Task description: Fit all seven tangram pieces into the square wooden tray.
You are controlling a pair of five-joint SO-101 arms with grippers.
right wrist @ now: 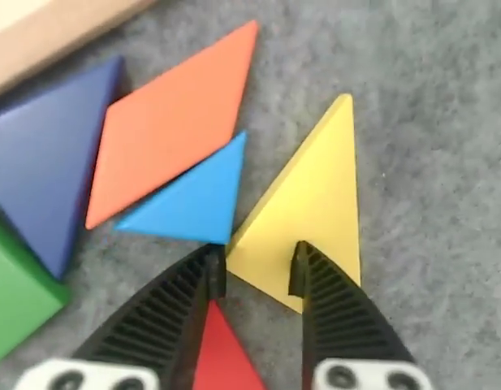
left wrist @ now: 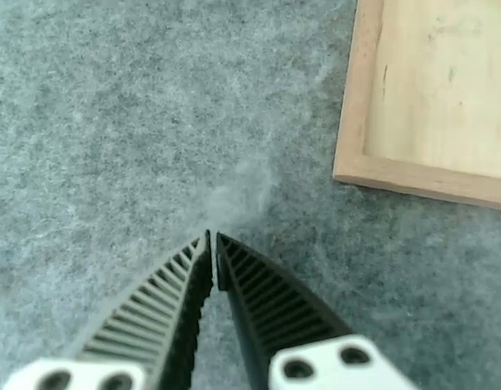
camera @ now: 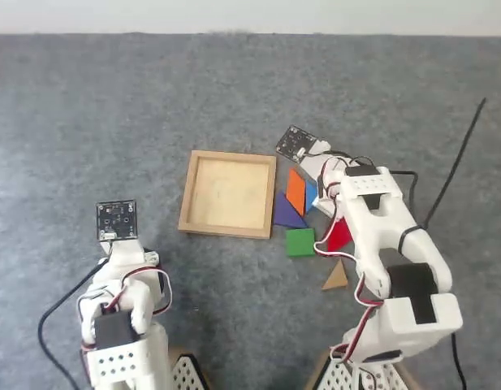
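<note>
— Well, from above, where do we stand?

— Our right arm (camera: 372, 215) hangs over the loose pieces: orange parallelogram (camera: 295, 192), dark blue triangle (camera: 286, 213), green square (camera: 300, 242) and red triangle (camera: 340, 236). All lie just beside the square wooden tray (camera: 226, 231), none in it yet. Our left arm (camera: 120, 313) sits well apart from them.

— And our left wrist?

— The left gripper (left wrist: 213, 237) has its tips pressed together over grey carpet (left wrist: 112, 122). A tray corner lies ahead of it, off to one side.

— So the right does the work?

— We think so. The right gripper (right wrist: 255, 258) is spread and grips nothing we can see. One fingertip (right wrist: 299, 264) is over the yellow triangle (right wrist: 311, 195), the other at its near corner, by the small blue triangle (right wrist: 189, 201). The yellow's long axis runs straight away from the jaws, point farthest out — so we straddle its wide end. From this gripper the tray lies beyond the orange piece, on the side away from the yellow.
</note>
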